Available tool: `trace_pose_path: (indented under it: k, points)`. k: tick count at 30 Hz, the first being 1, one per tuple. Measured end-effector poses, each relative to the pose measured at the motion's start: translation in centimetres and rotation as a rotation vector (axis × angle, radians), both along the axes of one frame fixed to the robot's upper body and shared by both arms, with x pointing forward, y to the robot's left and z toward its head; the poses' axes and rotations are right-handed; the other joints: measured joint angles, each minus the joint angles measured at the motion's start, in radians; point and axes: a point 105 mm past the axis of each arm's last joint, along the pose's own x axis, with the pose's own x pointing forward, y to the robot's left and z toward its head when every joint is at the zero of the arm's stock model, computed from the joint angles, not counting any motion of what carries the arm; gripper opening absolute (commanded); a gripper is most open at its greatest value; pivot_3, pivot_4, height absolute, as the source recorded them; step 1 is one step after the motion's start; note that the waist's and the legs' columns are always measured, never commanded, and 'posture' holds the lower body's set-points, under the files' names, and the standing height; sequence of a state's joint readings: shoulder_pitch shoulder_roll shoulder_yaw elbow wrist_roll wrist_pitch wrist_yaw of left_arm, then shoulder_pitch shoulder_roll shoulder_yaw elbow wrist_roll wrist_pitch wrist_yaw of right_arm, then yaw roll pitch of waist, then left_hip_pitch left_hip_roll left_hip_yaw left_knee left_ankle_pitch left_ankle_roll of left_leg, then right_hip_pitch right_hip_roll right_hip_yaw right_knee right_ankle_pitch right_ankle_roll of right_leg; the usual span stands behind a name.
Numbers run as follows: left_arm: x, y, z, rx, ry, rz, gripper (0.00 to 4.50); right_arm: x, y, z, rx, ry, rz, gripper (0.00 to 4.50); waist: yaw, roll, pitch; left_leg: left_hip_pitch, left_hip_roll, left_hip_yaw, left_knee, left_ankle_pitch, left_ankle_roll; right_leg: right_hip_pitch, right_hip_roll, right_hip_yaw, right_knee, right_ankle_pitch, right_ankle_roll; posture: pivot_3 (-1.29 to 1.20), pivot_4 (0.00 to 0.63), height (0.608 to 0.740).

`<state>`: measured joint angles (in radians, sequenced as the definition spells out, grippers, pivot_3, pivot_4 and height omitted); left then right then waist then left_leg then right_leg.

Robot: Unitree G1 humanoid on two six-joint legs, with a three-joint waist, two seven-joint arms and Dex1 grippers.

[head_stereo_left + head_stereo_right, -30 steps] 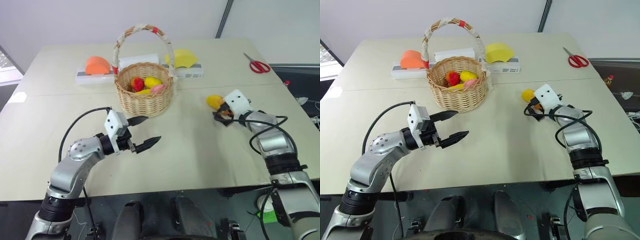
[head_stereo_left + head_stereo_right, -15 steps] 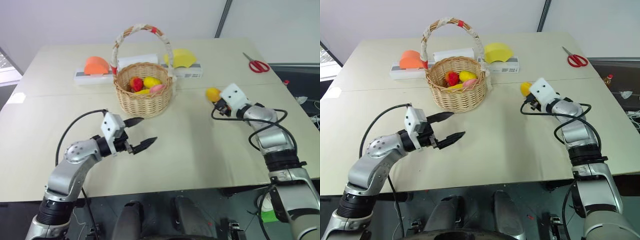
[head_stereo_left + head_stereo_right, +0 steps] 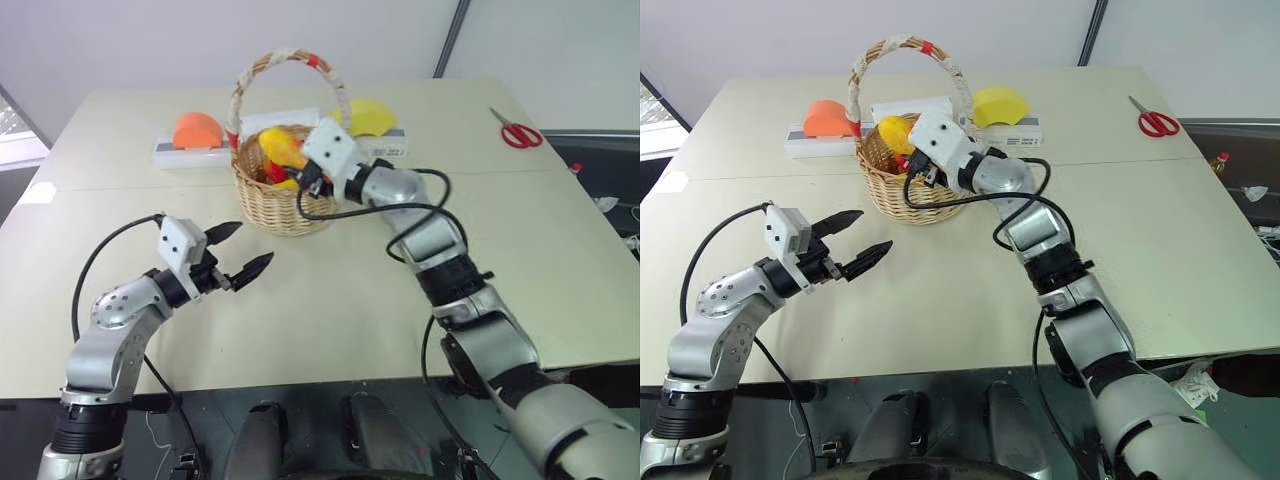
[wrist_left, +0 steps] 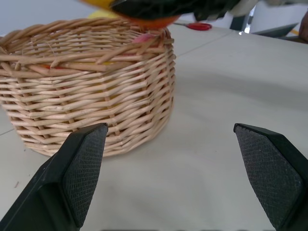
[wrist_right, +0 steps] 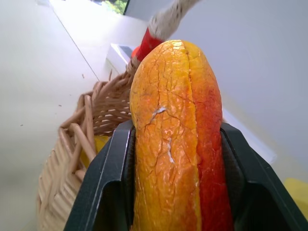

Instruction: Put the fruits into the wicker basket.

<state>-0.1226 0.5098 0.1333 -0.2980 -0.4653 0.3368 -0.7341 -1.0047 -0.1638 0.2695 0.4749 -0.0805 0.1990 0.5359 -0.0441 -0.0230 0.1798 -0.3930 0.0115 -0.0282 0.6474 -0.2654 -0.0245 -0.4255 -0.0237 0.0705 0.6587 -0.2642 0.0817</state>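
Note:
My right gripper (image 3: 297, 172) is shut on the elongated yellow-and-red mango (image 5: 173, 134), and holds it just above the rim of the wicker basket (image 3: 285, 208). The mango (image 3: 279, 148) hangs under the basket's arched handle (image 3: 285, 58), which is wrapped in white cord with red bands. Bits of red and yellow fruit (image 3: 277, 176) show inside the basket beneath it. My left gripper (image 3: 254, 243) stands open above the table, in front of the basket and to its left, with nothing between its fingers (image 4: 82, 168). In the left wrist view the basket wall (image 4: 91, 91) is close ahead.
Behind the basket an orange dome (image 3: 195, 128) and a yellow dome (image 3: 370, 115) sit on white blocks. Red scissors (image 3: 518, 133) lie at the table's far right. The table top (image 3: 500, 230) to the right of the basket is bare.
My right gripper has shut on the mango, lifted it off the table and swung it left to the basket. My left gripper has drifted left, still open.

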Motion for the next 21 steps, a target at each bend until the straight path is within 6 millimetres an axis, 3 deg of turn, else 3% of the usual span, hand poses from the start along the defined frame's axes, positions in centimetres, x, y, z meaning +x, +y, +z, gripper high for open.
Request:
trace_pose_path:
  k: [3, 6, 10, 14, 17, 21]
  points:
    - [-0.1, -0.2, 0.2, -0.007, -0.008, 0.004, 4.5, 0.7, 0.1, -0.7, -0.003, 0.019, -0.02, 2.98, -0.001, 0.0, 0.0, 0.0, -0.001, 0.0, 0.0, 0.0, 0.0, 0.0, -0.001, -0.001, 0.0, 0.0, 0.0, 0.0, 0.15, 0.74]
    - [-0.2, -0.2, 0.2, -0.01, -0.012, 0.011, 4.5, 0.5, 0.1, 0.3, 0.034, -0.022, -0.008, 4.39, -0.001, 0.0, 0.0, -0.001, -0.001, 0.0, 0.0, 0.0, 0.0, -0.001, -0.001, -0.001, 0.0, 0.0, 0.0, 0.0, 0.15, 0.74]
    - [-0.1, -0.1, 0.2, -0.012, -0.011, 0.025, 4.5, -1.3, -0.2, 3.1, 0.116, -0.105, 0.068, 4.39, -0.001, 0.0, 0.0, -0.001, -0.001, -0.001, -0.001, 0.0, 0.0, -0.001, -0.001, -0.002, 0.0, 0.0, 0.0, 0.0, 0.15, 0.74]
    - [0.2, 0.5, 0.0, -0.015, 0.005, 0.075, 4.5, -4.5, -2.9, 4.4, 0.194, -0.136, 0.14, 4.39, 0.004, 0.0, 0.0, -0.001, -0.001, -0.002, 0.0, 0.0, 0.0, 0.0, -0.002, -0.002, 0.0, 0.0, 0.0, 0.0, 0.15, 0.74]
    - [0.1, 2.2, -0.6, -0.005, 0.037, 0.142, 4.5, -5.9, -6.1, 2.1, 0.193, -0.049, 0.114, 4.39, 0.002, 0.0, 0.0, -0.001, -0.001, -0.001, 0.0, 0.0, 0.0, 0.0, -0.002, -0.002, -0.001, 0.0, 0.0, 0.0, 0.15, 0.74]
    - [-0.4, 4.3, -2.0, 0.01, 0.086, 0.202, 4.5, -6.1, -9.8, -1.5, 0.216, 0.113, -0.013, 4.39, -0.006, 0.0, 0.0, 0.001, 0.0, 0.0, 0.0, 0.0, 0.0, 0.0, 0.0, -0.002, 0.0, 0.0, 0.0, 0.0, 0.15, 0.74]
